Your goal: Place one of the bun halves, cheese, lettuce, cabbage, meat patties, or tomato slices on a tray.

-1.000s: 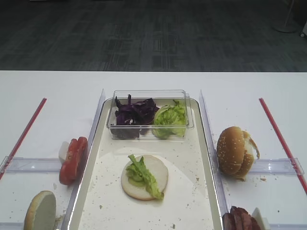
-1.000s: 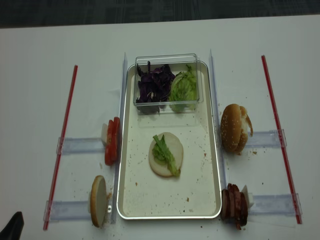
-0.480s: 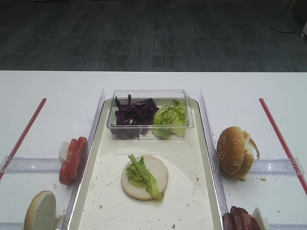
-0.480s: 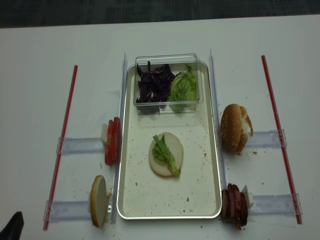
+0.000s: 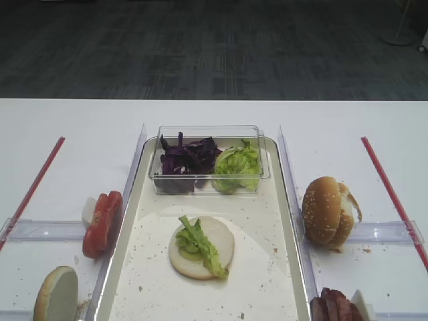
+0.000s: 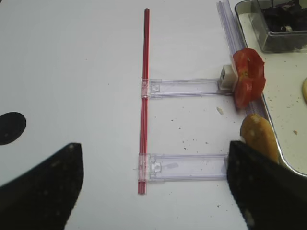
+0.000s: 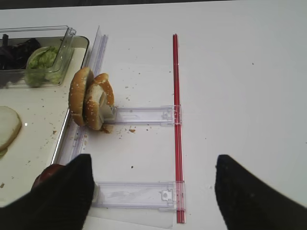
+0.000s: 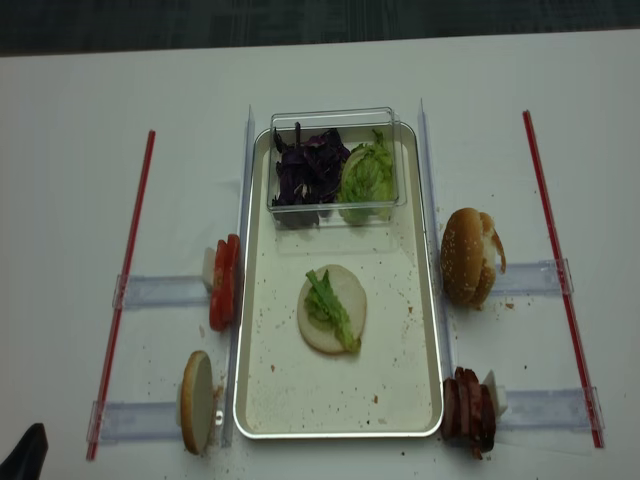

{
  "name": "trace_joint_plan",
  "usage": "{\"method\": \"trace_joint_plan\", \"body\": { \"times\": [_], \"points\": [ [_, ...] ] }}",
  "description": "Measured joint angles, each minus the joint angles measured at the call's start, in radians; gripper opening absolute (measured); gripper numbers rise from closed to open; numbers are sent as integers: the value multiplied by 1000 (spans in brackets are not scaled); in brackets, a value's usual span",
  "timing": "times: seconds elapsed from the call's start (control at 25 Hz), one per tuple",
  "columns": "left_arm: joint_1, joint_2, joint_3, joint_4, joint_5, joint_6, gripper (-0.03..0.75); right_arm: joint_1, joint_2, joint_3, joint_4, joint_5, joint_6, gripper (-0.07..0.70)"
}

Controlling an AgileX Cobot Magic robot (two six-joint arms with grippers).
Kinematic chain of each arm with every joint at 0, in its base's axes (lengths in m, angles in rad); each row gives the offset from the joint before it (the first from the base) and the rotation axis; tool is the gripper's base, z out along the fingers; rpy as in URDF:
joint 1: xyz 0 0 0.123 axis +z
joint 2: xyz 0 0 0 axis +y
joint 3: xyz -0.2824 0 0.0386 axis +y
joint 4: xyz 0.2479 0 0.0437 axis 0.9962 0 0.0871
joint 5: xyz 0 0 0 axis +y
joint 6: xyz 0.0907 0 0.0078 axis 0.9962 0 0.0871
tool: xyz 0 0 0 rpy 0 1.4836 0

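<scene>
A white table (image 8: 90, 90) is seen before a dark carpeted floor, with the tray (image 8: 262, 400) at its middle. On the tray floor lies one pale bun half (image 8: 335, 312), and a strip of lettuce (image 8: 328, 306) rests across it. The cabbage (image 8: 308, 167) sits in the clear tub (image 8: 334, 114) at the tray's far end.

The meat patties (image 8: 468, 410) stand in a row just outside the tray's right rim, the tomato slices (image 8: 224, 282) outside its left rim, and the sesame bun halves (image 8: 468, 256) are propped on the right.

The right gripper (image 7: 151, 191) is shown with fingers spread wide and nothing between them — the patties lie just beside its left finger (image 7: 62, 191). The left gripper (image 6: 153, 191) is likewise wide and empty.

A patty is judged the likely next layer; the end slice should be pinched alone, lifted clear of the rim, and set flat on the lettuce.
</scene>
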Motion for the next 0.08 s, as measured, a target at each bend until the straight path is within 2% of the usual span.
{"method": "trace_joint_plan", "body": {
  "times": [0.08],
  "points": [
    [0,0,0,0,0,0,563,0,0,0,0,0,0,532]
  ]
}}
